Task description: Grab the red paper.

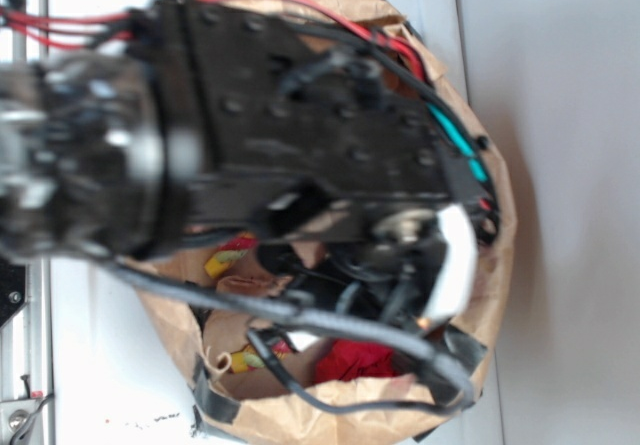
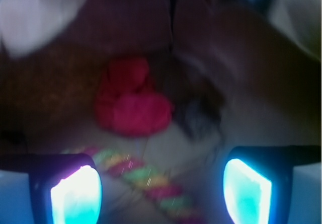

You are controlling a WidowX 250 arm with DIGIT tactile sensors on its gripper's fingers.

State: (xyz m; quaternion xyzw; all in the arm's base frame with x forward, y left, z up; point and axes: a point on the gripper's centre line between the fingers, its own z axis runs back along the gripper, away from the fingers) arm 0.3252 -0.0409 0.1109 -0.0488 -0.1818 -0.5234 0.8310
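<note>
Down inside the brown paper bag (image 1: pixel 480 295), the red paper (image 2: pixel 132 103) is seen as a crumpled wad lying on the bag's floor, ahead of the gripper (image 2: pixel 161 191) and somewhat to the left of its centre line in the wrist view. In the exterior view only a part of the red paper (image 1: pixel 352 358) is shown, near the bag's lower rim, beneath the arm and its black cables (image 1: pixel 330 320). The gripper's fingers (image 2: pixel 75 194) are held apart with nothing between them, and the wad is not yet touched. Just beside the wad, nearer the fingers, the red-yellow-green striped rope (image 2: pixel 151 181) is laid across the floor; a dark fuzzy lump (image 2: pixel 201 114) is found close on the wad's other side, too blurred to be named.

The wad is judged to be very light and soft, easily crushed, and likely to be compressed rather than to slip when squeezed. It would best be taken across its bulging lower lobe, so that the rope is not caught along with it.

No brand, label or writing can be read, both views being blurred
</note>
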